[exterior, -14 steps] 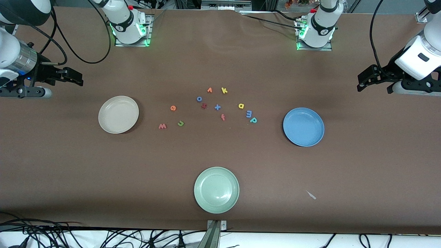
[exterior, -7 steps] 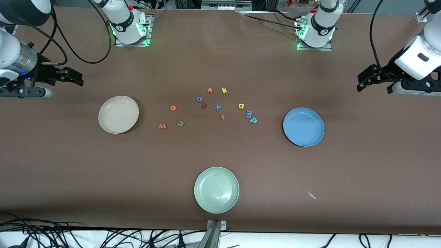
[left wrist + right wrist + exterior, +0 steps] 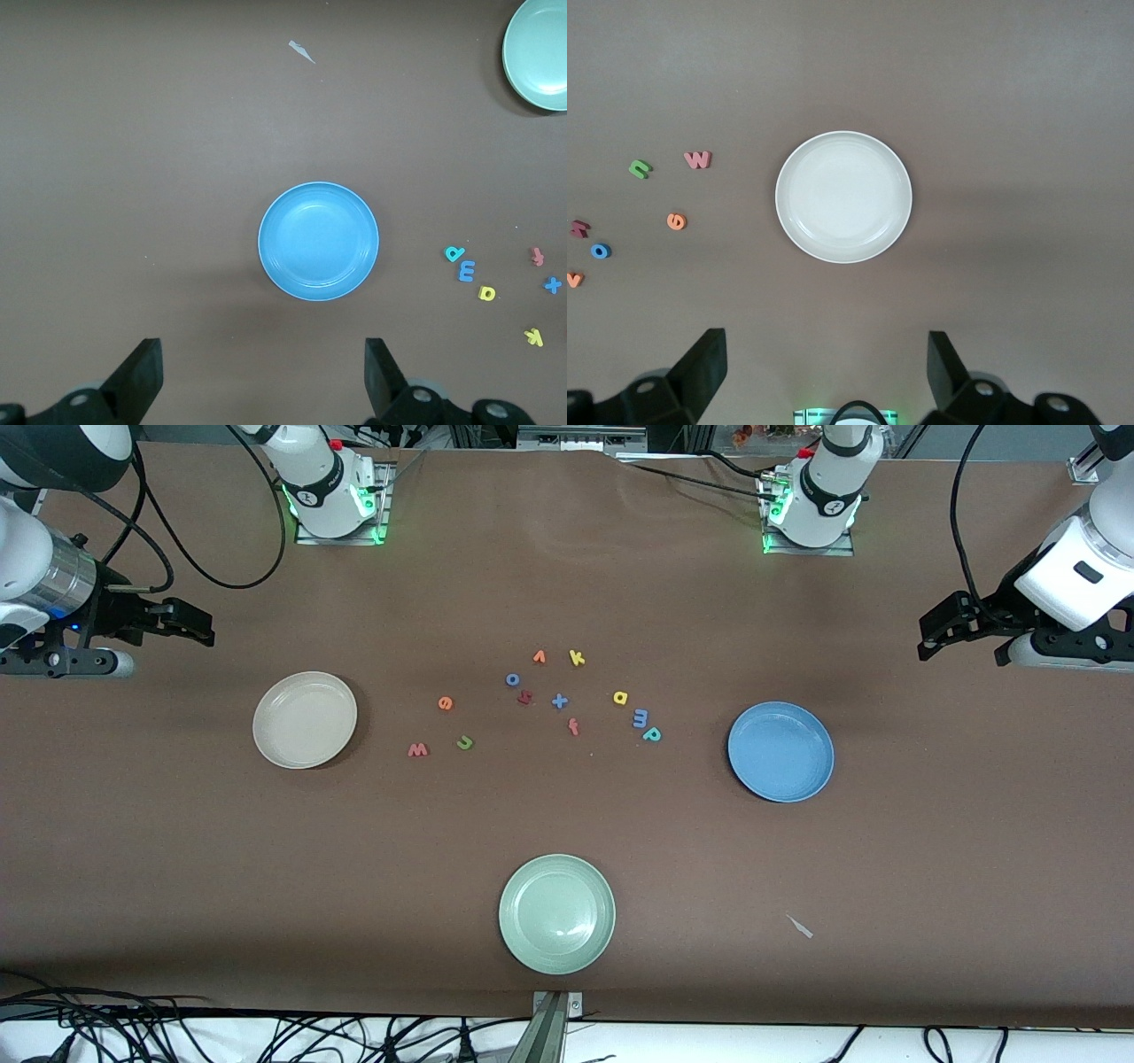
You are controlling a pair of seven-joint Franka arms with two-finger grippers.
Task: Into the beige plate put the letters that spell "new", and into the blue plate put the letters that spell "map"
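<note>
Left tool (image 3: 257,376) open above blue plate (image 3: 318,241), right tool (image 3: 824,372) open above beige plate (image 3: 843,197)

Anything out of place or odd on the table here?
One stray item: a small pale scrap lies on the brown table cover, nearer the front camera than the blue plate. It belongs to no letter or plate.

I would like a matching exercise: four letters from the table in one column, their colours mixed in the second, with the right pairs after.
Letters:
1. "w"
2. "n"
3. "m"
4. "a"

Colours:
A. blue
B. yellow
C. pinkish-red
D. green

Pairs: 1-C, 2-D, 3-A, 4-B
</note>
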